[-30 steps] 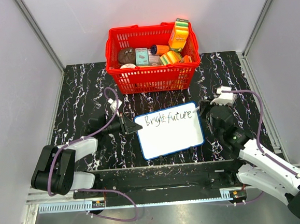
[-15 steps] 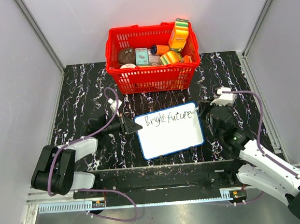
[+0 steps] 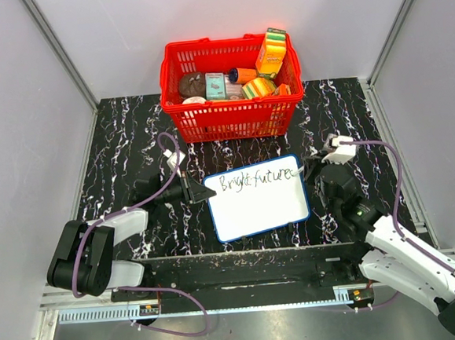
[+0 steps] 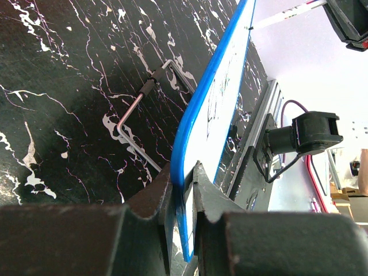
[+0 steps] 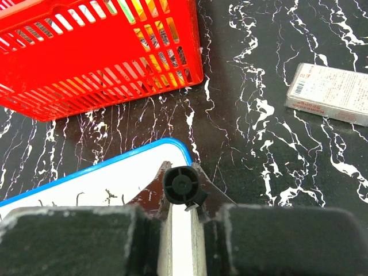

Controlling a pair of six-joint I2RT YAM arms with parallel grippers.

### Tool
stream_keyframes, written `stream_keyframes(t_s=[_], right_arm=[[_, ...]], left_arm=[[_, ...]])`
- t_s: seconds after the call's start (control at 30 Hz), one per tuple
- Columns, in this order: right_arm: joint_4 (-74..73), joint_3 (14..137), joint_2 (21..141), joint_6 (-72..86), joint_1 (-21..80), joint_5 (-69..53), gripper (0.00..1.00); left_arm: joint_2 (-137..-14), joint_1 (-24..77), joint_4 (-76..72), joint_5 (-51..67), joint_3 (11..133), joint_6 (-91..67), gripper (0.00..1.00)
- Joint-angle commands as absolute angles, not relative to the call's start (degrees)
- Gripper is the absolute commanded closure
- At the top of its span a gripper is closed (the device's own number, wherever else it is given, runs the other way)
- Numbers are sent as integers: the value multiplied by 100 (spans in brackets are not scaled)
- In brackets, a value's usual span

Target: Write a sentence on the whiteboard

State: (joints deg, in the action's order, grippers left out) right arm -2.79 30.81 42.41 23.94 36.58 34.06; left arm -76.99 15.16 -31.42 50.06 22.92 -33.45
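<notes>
The whiteboard (image 3: 256, 209) lies tilted on the black marble table in front of the red basket, white with a blue rim. The sentence (image 3: 249, 180) runs along its top in thin black letters, reading "Bright future" with the start of another letter. My left gripper (image 3: 204, 194) is shut on the board's left edge; in the left wrist view (image 4: 184, 184) the blue rim (image 4: 214, 95) sits between the jaws. My right gripper (image 3: 308, 171) is at the board's top right corner, shut on a marker (image 5: 183, 185) with a white body and black end. The board's corner (image 5: 123, 172) and some lettering (image 5: 77, 199) lie just beyond it.
A red basket (image 3: 233, 110) full of groceries stands behind the board. A small pale box (image 5: 329, 94) lies on the table right of the right gripper. A bent wire stand (image 4: 141, 112) lies under the board's left side. Grey walls close in both sides.
The right gripper with the marker has shifted slightly along the board's top right corner, and the lettering has grown at its right end. The left gripper has not moved.
</notes>
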Motion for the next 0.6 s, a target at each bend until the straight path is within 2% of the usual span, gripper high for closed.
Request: stream_keyframes(t_s=[0.0, 0.57], right_arm=[[-413, 3050, 4210, 2461, 3630, 3604, 100], [-316, 3050, 4141, 2601, 3630, 3111, 100]], left_arm=[[-7849, 1485, -2944, 4324, 2303, -2689, 100], [-7866, 1485, -2944, 4333, 2312, -2690, 100]])
